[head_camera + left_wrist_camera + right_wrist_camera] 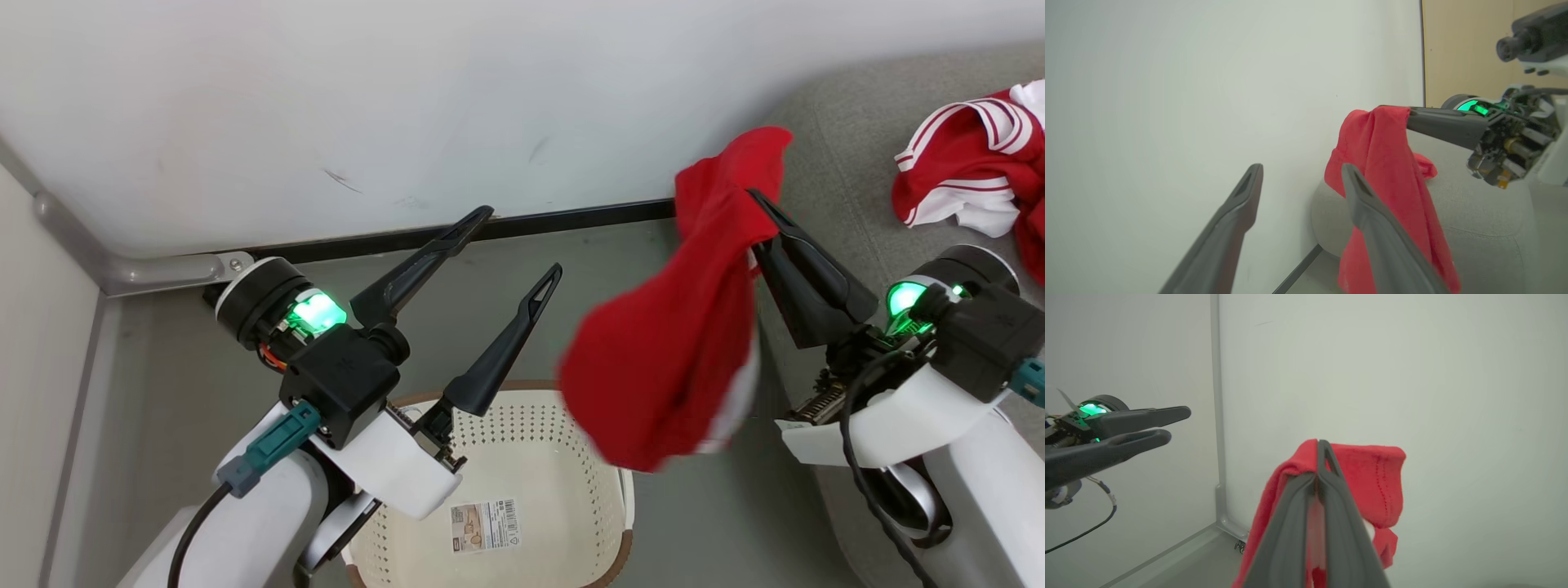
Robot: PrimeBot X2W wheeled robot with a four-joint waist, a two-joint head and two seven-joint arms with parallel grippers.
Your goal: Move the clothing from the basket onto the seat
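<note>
Right gripper (755, 198): clamped on the plain red garment (661, 359), which hangs above the right rim of the basket (563, 445). Left gripper (522, 241): jaws spread, holding nothing (above the basket's left side). Striped red-and-white garment (963, 171): lying on the grey seat (833, 139), right of the basket.

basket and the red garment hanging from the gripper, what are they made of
The basket looks like moulded plastic: cream-white, smooth, matte, with rows of small holes and a brown rim. The red garment is soft matte fabric, possibly a knit: it drapes limply from the right gripper.
</note>
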